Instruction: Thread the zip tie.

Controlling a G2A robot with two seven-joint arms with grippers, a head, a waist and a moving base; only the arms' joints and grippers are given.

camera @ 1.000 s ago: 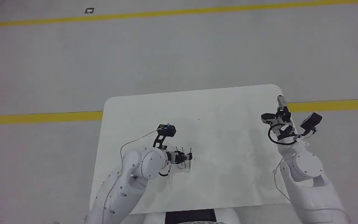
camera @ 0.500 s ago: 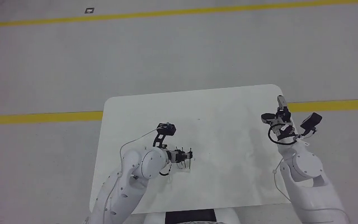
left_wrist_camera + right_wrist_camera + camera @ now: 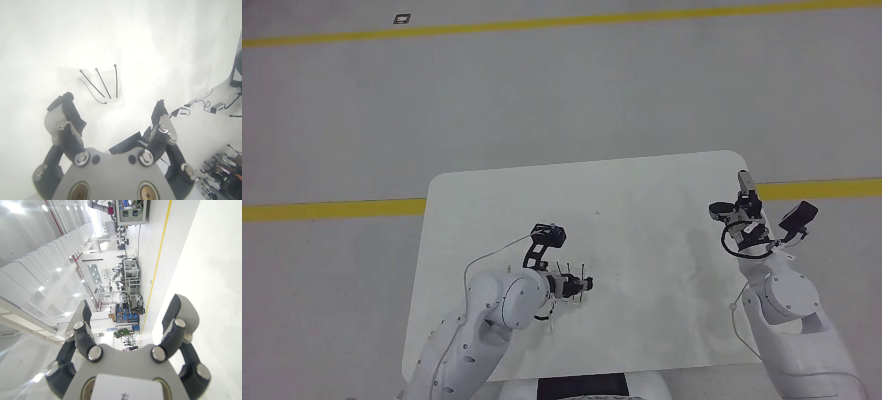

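While four black zip ties [image 3: 103,83] lie on a clear sheet [image 3: 120,89] on the white tabletop [image 3: 642,190], the left pincer [image 3: 113,100] hangs just short of them, jaws spread wide with nothing between them. Three ties fan out side by side, heads pointing away from the pincer; the fourth, curved, lies beside them with its head toward it. They sit toward the tabletop's near edge, left of its middle. Over the right edge, near the far right corner, the right pincer [image 3: 130,303] is wide and empty
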